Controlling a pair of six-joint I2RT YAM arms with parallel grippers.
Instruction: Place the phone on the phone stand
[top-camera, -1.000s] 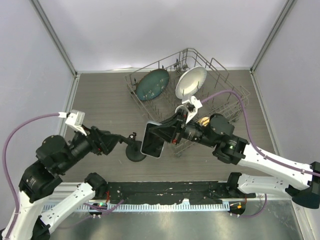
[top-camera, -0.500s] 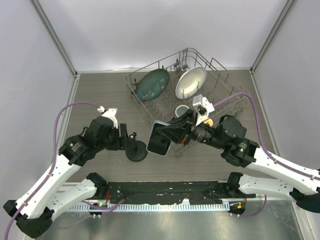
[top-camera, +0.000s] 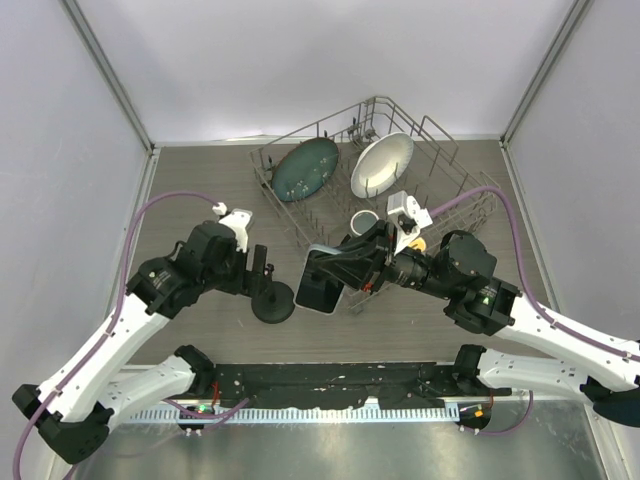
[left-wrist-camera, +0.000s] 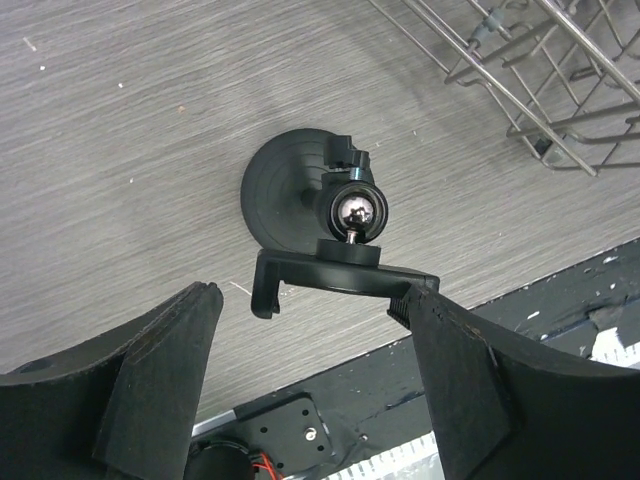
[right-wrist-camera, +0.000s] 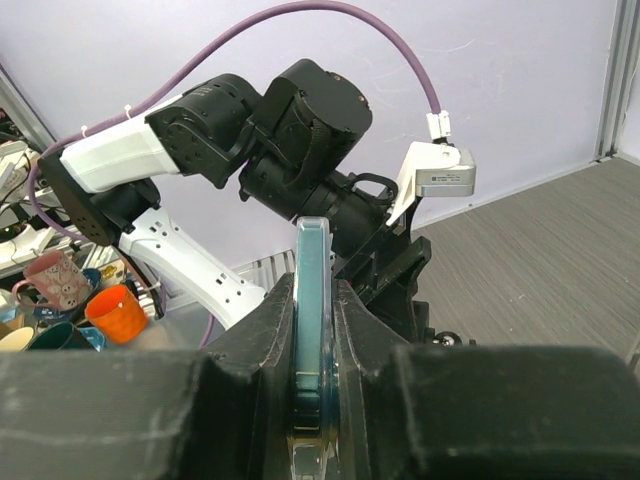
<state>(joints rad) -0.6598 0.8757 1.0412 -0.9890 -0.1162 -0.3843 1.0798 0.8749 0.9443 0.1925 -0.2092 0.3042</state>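
Observation:
The phone (top-camera: 322, 279) is a thin dark slab in a clear case, held in the air just right of the phone stand. My right gripper (top-camera: 343, 272) is shut on it; in the right wrist view the phone (right-wrist-camera: 312, 300) shows edge-on, pinched between the jaws. The phone stand (top-camera: 271, 297) is black, with a round disc base on the table; in the left wrist view the stand (left-wrist-camera: 330, 225) shows its ball joint and empty cradle. My left gripper (top-camera: 257, 268) is open just left of the stand; its right fingertip (left-wrist-camera: 430, 305) is at the cradle's end.
A wire dish rack (top-camera: 440, 195) stands behind and to the right, holding a dark green plate (top-camera: 305, 168), a white bowl (top-camera: 381, 163) and a cup (top-camera: 364, 220). Its front corner is close behind the phone. A black strip (top-camera: 330, 380) runs along the table's near edge.
My left arm has come down and its gripper now sits by the stand. My right gripper first shifted right with the phone, then held it nearly still beside the stand.

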